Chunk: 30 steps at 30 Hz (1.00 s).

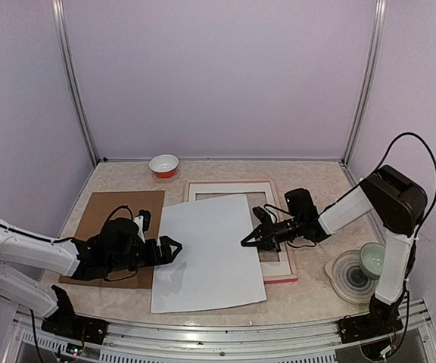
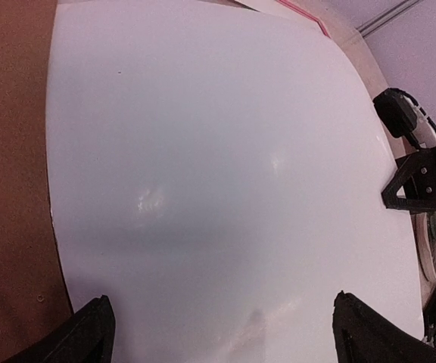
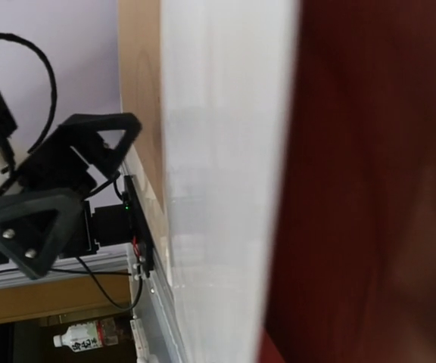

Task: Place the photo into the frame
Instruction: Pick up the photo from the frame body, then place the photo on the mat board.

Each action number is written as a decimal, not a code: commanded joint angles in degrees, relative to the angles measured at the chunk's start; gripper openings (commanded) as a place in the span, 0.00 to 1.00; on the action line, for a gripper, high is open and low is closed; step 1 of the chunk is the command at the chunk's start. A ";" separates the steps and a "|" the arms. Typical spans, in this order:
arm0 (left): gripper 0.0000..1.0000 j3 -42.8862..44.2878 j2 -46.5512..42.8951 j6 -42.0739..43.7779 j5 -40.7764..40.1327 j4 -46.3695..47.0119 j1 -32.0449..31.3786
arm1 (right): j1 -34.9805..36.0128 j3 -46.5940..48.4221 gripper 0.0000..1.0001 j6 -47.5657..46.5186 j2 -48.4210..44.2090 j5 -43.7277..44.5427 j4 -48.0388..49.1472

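The photo (image 1: 209, 253) lies white back up in the middle of the table, over the left part of the frame. In the right wrist view its white back (image 3: 225, 189) and dark red face (image 3: 377, 189) both show, close to the camera. My right gripper (image 1: 248, 241) is at the photo's right edge and looks shut on it, holding that edge slightly raised. Its fingers are hidden in its own view. My left gripper (image 1: 172, 249) is open at the photo's left edge, its fingers (image 2: 89, 333) spread above the white sheet (image 2: 225, 174). The pink frame (image 1: 279, 279) lies flat with a white mat (image 1: 225, 188) in it.
A brown backing board (image 1: 112, 208) lies at the left under my left arm. An orange bowl (image 1: 164, 165) stands at the back. A round plate (image 1: 349, 274) with a pale cup (image 1: 373, 259) sits at the right near my right arm's base.
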 commanded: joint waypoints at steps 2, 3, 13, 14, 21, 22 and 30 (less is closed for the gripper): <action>0.99 1.18 -6.93 2.59 -4.75 -4.77 -0.43 | -1.78 -0.06 0.00 -2.87 -0.28 -1.15 -2.69; 0.99 1.24 -8.77 2.97 -5.62 -5.62 -0.42 | -2.19 0.13 0.00 -3.62 -0.40 -1.06 -3.58; 0.99 -0.16 -16.66 2.93 -8.97 -10.55 2.23 | -4.74 3.35 0.00 -11.61 -0.37 0.03 -13.00; 0.99 -0.44 -17.00 2.74 -8.97 -10.52 2.33 | -4.80 3.76 0.00 -12.22 -0.32 0.28 -13.84; 0.99 -0.51 -16.80 2.61 -8.88 -10.79 2.84 | -5.23 5.95 0.00 -15.34 0.12 1.81 -17.85; 0.99 -0.48 -16.84 2.65 -8.88 -10.94 2.97 | -5.29 6.36 0.00 -15.85 0.20 2.25 -18.78; 0.99 0.10 -17.53 3.98 -8.43 -12.16 4.73 | -6.57 7.78 0.00 -17.96 0.52 3.75 -21.41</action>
